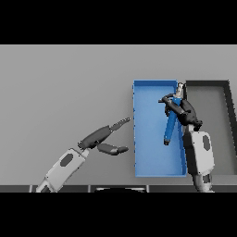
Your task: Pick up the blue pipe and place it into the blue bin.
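Clasping the slim blue pipe (pixel 170 124) over the rectangular blue bin (pixel 147 139), right hand (pixel 181 110), left hand (pixel 102 138) loose-fingered on the table.

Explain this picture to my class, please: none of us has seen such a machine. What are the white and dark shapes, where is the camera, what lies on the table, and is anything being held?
The camera sits at the robot's head, looking down at a grey table. The white and grey shapes are its two arms, each ending in a dark hand. On the table lie a blue bin and, to its right, a dark bin. The right hand has its fingers curled round a blue pipe, holding it over the blue bin, slanted. The left hand holds nothing; it shows left of the blue bin with fingers straight.
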Robot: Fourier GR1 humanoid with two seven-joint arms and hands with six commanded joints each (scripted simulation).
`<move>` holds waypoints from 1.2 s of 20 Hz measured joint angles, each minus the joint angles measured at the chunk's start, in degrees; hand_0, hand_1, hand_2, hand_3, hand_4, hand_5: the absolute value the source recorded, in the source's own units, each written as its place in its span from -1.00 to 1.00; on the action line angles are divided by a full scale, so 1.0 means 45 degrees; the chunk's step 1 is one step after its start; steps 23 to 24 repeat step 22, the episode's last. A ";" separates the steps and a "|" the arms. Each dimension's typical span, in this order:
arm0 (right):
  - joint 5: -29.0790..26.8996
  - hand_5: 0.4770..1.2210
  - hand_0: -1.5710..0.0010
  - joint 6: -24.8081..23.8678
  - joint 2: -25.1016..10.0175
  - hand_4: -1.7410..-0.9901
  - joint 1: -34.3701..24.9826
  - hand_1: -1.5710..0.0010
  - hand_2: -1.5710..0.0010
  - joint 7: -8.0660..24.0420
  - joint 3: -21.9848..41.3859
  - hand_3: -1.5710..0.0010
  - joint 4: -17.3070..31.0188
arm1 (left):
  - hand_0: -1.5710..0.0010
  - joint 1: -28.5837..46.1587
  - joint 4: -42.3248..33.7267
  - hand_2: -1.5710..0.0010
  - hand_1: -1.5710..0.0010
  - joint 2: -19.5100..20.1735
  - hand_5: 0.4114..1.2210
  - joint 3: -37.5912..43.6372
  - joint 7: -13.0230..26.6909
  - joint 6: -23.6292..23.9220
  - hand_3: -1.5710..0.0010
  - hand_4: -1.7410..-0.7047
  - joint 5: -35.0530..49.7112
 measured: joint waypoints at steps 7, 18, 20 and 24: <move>-0.0838 0.32 0.75 0.0571 -0.1901 0.44 0.0027 0.76 0.77 0.0706 0.2897 0.86 0.0735 | 1.00 0.0239 -0.0001 1.00 1.00 -0.0032 -0.84 -0.0139 -0.0215 0.0106 1.00 0.76 -0.0164; -0.2430 -0.20 0.97 -0.0688 -0.3683 0.48 -0.0570 0.98 0.98 0.0552 0.5784 0.99 0.0414 | 1.00 0.0137 -0.0060 1.00 1.00 0.0014 -0.85 -0.0138 -0.0057 0.0077 1.00 0.77 -0.0168; -0.2229 -0.22 0.97 -0.0625 -0.3823 0.48 -0.0563 0.98 0.98 0.0528 0.5888 0.99 0.0310 | 1.00 0.0180 -0.0167 1.00 1.00 -0.0015 -0.85 -0.0136 -0.0100 0.0177 1.00 0.77 -0.0188; -0.2307 -0.21 0.97 -0.0618 -0.3791 0.48 -0.0654 0.98 0.98 0.0660 0.5837 0.99 0.0448 | 1.00 0.0112 -0.0205 1.00 1.00 -0.0033 -0.85 -0.0155 0.0067 0.0226 1.00 0.77 -0.0243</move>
